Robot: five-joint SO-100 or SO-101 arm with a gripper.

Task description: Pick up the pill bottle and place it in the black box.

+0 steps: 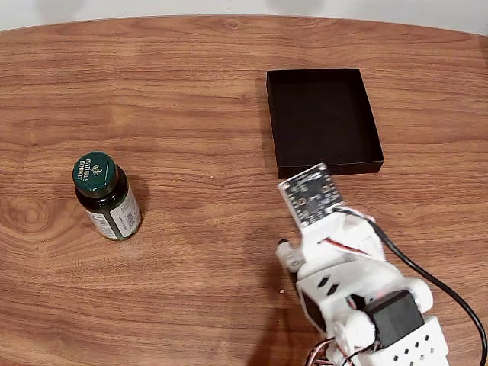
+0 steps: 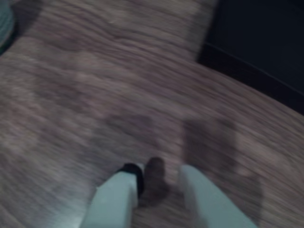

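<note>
The pill bottle (image 1: 107, 197), dark green with a white-printed green cap and a pale label, stands upright on the left of the wooden table in the fixed view. The black box (image 1: 323, 120) lies empty at the upper middle-right; its corner (image 2: 266, 42) fills the top right of the blurred wrist view. My white arm (image 1: 347, 282) rises from the bottom right, its wrist board just below the box's near wall. In the wrist view my gripper (image 2: 161, 172) hangs over bare wood, its fingers (image 2: 116, 197) slightly apart and holding nothing. The bottle is far off to its left.
The wooden table (image 1: 198, 91) stretches between bottle and box, its far edge curving along the top. A black cable (image 1: 427, 278) trails from the arm toward the bottom right. A pale sliver (image 2: 4, 23) shows at the wrist view's top-left corner.
</note>
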